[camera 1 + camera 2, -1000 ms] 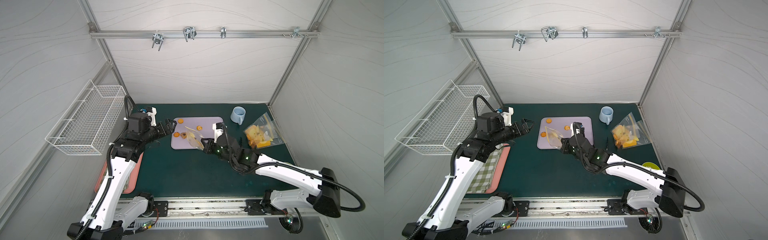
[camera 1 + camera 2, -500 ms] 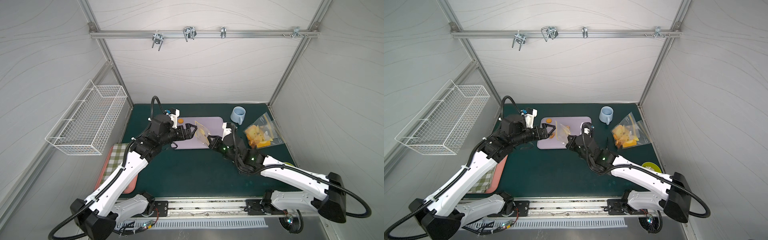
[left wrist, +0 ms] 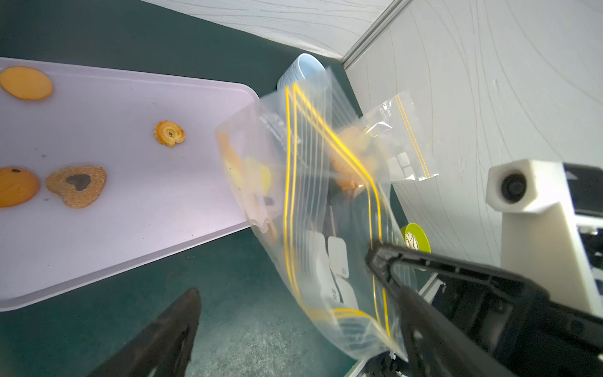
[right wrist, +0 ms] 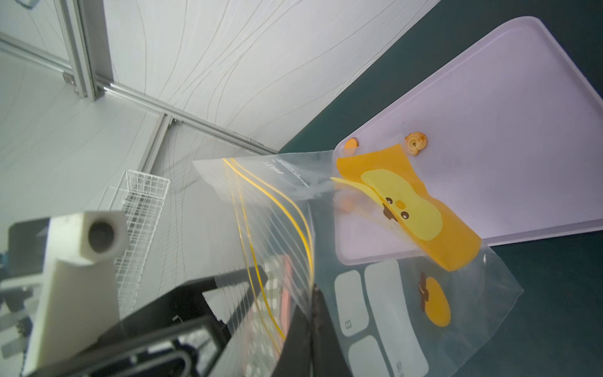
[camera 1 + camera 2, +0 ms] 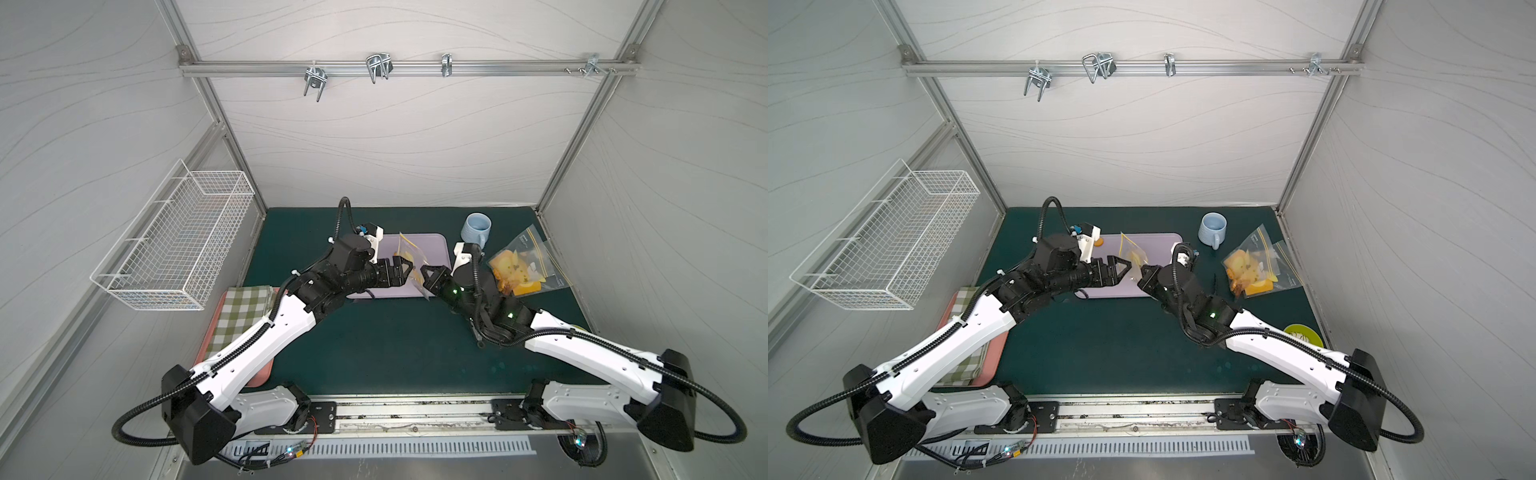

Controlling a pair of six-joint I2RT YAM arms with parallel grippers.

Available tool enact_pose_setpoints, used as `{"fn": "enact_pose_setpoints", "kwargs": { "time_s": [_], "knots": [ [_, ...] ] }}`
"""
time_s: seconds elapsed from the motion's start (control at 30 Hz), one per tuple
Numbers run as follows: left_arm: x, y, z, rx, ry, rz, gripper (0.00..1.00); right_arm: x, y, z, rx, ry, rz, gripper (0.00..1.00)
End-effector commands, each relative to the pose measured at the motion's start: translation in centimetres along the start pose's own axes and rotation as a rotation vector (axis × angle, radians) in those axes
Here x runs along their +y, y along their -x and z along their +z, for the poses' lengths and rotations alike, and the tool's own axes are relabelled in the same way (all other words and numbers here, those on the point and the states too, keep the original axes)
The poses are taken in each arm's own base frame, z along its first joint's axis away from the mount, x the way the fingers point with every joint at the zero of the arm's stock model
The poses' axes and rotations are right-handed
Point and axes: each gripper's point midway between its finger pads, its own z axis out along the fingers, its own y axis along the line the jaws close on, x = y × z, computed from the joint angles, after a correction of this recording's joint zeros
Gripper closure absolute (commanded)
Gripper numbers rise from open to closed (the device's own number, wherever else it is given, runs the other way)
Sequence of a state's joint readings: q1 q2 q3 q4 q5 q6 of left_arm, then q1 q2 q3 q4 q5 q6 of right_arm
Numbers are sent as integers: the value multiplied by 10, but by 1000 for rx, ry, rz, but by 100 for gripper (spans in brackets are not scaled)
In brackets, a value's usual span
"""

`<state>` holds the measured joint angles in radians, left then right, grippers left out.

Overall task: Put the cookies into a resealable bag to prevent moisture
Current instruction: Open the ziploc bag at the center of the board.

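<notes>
Clear plastic resealable bag (image 5: pixel 412 255) with yellow zip lines, held above the lilac plastic tray (image 3: pixel 146 212), one lip pinched by the right end effector (image 5: pixel 425 276). The left end effector (image 3: pixel 282 275), jaws spread, should take only the opposite lip and draw the mouth wide. Small flat cookies (image 3: pixel 169 133) lie loose on the tray: orange rounds, a golden flower, a dark-centred brown heart.

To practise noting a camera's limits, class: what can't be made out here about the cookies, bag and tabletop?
- Resealable bag contents: left wrist view, motion blur and print obscure them.
- Cookies on the tray: both top views, left arm and bag cover most.
- Green dish: a top view, right arm overlaps it.
</notes>
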<state>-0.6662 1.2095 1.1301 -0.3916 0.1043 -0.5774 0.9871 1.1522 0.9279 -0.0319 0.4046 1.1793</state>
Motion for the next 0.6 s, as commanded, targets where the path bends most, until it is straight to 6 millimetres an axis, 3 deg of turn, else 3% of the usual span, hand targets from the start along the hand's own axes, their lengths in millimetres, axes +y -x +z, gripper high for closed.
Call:
{"fn": "enact_pose_setpoints", "kwargs": {
  "time_s": [0.0,0.17,0.4,0.5,0.57],
  "knots": [
    [9,17,5,-87,73,-13,11,12,17,-10,-37,32,131,100],
    [7,23,19,-99,97,-26,12,18,21,-8,-46,40,150,100],
    [6,26,26,-122,122,-41,15,10,19,-6,-50,23,188,100],
    [1,21,31,-112,115,-39,21,8,21,-3,-53,16,214,100],
    [-6,19,33,-106,102,-31,33,7,20,-1,-48,16,228,100]
  ]
}}
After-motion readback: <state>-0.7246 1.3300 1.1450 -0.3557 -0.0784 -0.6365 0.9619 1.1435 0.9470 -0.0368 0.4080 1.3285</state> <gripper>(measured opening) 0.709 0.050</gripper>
